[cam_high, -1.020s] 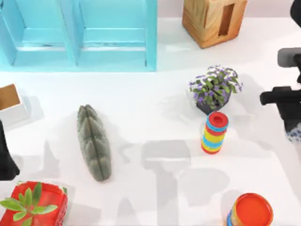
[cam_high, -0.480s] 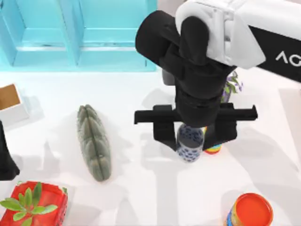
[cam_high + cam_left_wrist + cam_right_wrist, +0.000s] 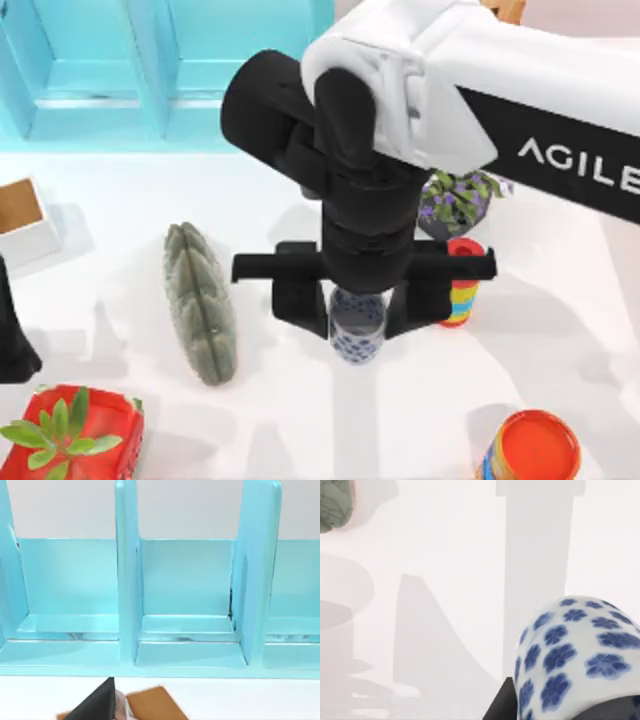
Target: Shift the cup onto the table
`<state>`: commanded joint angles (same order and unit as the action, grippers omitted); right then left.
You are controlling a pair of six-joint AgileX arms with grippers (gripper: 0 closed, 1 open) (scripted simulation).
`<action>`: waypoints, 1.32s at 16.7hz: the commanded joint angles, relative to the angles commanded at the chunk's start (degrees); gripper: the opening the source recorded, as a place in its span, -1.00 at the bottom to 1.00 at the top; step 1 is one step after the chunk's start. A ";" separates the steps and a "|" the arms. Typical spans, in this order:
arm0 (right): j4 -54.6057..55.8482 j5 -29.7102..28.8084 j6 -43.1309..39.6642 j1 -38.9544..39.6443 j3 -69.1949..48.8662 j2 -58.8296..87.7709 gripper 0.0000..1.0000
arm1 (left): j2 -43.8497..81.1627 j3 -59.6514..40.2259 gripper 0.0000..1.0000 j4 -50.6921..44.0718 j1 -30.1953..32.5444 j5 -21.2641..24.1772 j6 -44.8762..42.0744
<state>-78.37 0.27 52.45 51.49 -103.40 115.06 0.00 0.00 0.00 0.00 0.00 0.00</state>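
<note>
Your right hand (image 3: 357, 305) pinches the cup (image 3: 357, 328) between its fingers over the middle of the white desk (image 3: 290, 420), between the green ridged object (image 3: 200, 303) and the rainbow-striped cylinder (image 3: 461, 285). Your left arm (image 3: 12, 335) sits parked at the desk's left edge; whether that hand is spread you cannot tell

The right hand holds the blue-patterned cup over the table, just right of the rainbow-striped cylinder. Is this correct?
Not quite. In the top view, the right hand holds the cup over the table, but left of the rainbow-striped cylinder, not right.
</note>
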 joint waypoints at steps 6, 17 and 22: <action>4.29 -0.01 -0.01 -0.17 4.00 0.16 -1.00 | 0.00 0.00 1.00 0.00 0.00 0.00 0.00; 14.09 -0.01 0.12 0.10 12.53 1.56 -0.70 | 0.00 0.00 1.00 0.00 0.00 0.00 0.00; 14.09 -0.01 0.12 0.10 12.53 1.56 0.06 | 0.00 0.00 1.00 0.00 0.00 0.00 0.00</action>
<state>-64.28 0.26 52.57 51.59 -90.87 116.61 0.00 0.00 0.00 0.00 0.00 0.00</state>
